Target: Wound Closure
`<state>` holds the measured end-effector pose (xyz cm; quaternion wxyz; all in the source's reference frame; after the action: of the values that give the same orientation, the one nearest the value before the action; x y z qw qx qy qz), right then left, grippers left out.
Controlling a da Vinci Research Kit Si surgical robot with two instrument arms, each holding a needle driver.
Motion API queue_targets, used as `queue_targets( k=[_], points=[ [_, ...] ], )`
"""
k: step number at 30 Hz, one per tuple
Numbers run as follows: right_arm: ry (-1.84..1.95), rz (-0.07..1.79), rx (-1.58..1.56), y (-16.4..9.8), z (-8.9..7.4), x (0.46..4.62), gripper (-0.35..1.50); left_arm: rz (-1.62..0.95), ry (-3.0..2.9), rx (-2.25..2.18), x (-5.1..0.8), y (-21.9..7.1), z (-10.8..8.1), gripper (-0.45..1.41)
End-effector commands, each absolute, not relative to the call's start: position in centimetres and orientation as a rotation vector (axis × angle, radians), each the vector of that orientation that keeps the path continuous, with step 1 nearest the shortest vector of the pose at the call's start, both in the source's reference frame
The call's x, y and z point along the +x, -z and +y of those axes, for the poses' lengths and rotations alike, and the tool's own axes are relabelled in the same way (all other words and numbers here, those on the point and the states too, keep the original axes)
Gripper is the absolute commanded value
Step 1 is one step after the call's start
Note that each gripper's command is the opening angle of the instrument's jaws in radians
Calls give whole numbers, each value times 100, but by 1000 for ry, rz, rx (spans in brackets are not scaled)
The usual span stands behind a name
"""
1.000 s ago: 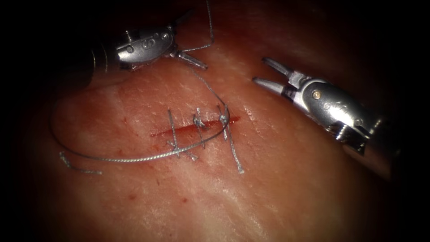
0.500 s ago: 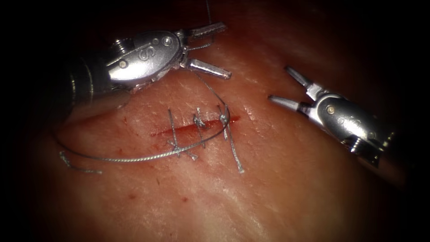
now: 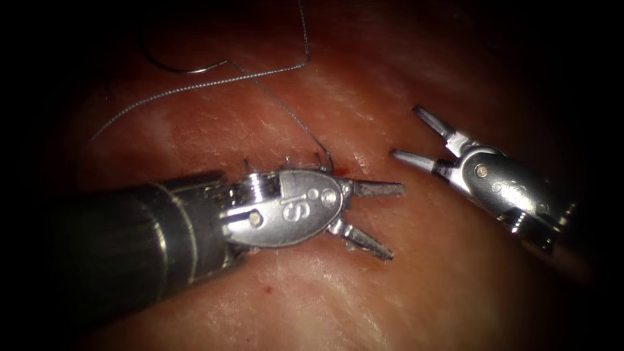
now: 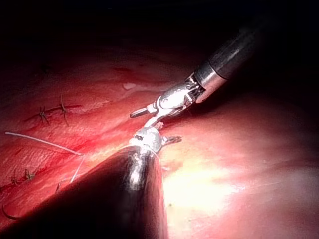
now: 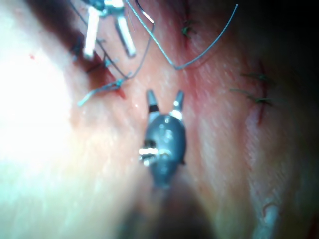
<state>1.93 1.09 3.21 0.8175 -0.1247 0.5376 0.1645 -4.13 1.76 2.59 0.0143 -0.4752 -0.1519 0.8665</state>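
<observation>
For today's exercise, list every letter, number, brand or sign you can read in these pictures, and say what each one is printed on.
"S": a single letter marked on the metal wrist body of the left tool, read in the endoscope view; a smaller mark beside it is too small to read.
Right tool: no readable marking on its metal body.
Tissue and thread: no text.

Both tools polished shiny metal, left tool (image 3: 374,221) on a dark satin shaft (image 3: 130,240); thread (image 3: 195,88) twisted, grey, matt; tissue (image 3: 312,312) wet, glossy, finely wrinkled.
</observation>
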Motion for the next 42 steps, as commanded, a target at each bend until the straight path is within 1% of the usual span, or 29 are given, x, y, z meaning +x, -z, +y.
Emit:
queue_targets(
  k=[1, 4, 11, 16, 33, 36, 39, 42],
  points=[
    [-348, 1149, -268, -326, 115, 199, 50, -488, -2741, -1459, -420, -268, 177, 29],
    [-352, 1148, -263, -326, 115, 199, 50, -553, -2836, -1388, -424, -281, 168, 24],
    [-357, 1149, -260, -326, 114, 200, 50, -595, -3016, -1228, -428, -319, 150, 19],
    [-362, 1150, -258, -327, 113, 201, 50, -554, -3068, -1168, -426, -336, 157, 19],
    [-377, 1150, -249, -328, 110, 203, 52, -586, -3181, -1024, -422, -375, 149, 15],
    [-381, 1151, -246, -328, 109, 203, 52, -593, -3185, -1018, -421, -374, 149, 10],
    [-381, 1151, -247, -329, 108, 204, 52, -598, -3183, -1023, -421, -374, 150, -6],
    [-386, 1152, -244, -328, 107, 204, 52, -607, -3179, -1029, -422, -374, 152, -45]
  ],
)
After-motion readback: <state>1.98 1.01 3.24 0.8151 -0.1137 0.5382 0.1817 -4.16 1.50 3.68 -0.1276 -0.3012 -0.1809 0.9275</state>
